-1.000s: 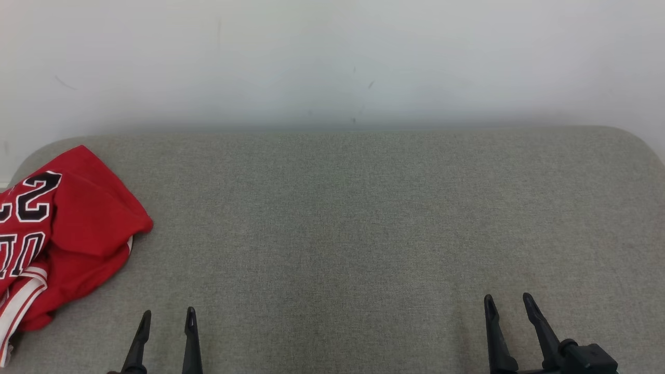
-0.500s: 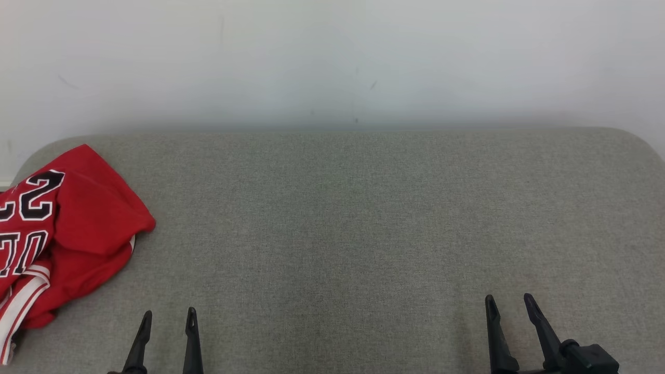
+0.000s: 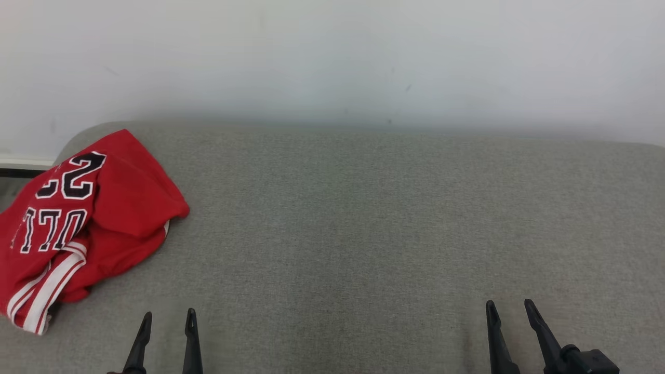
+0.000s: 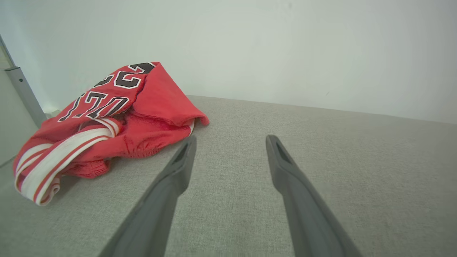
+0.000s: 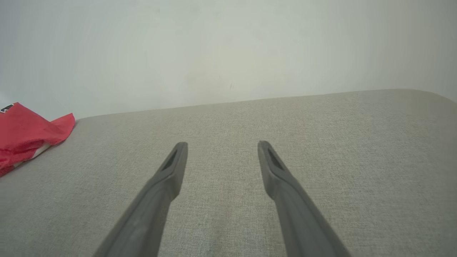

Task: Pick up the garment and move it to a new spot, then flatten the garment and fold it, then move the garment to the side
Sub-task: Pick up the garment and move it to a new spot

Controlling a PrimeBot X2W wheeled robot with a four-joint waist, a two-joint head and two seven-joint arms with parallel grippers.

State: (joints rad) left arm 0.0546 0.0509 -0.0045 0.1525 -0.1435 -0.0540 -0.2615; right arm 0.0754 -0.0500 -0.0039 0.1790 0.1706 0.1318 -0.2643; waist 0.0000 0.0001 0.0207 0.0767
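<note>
Looking along the left claw (image 4: 231, 138): two dark fingers (image 4: 167, 192) rise from 6 o'clock, spread wide apart with nothing between them but grey fabric. That is the surface (image 4: 339, 171), a woven grey cover running from 3 o'clock round to 7. At 10 o'clock lies the garment (image 4: 142, 107), a red jersey in a crumpled heap, with black white-edged numerals on its top fold and a red-and-white striped band trailing down towards 8 o'clock. The fingertip on the 9 o'clock side lines up just below the jersey's nearest corner; whether they touch I can't tell. A plain pale wall (image 4: 285, 53) spans 12 o'clock, and a grey post (image 4: 21, 89) slants at the 9 o'clock edge.
</note>
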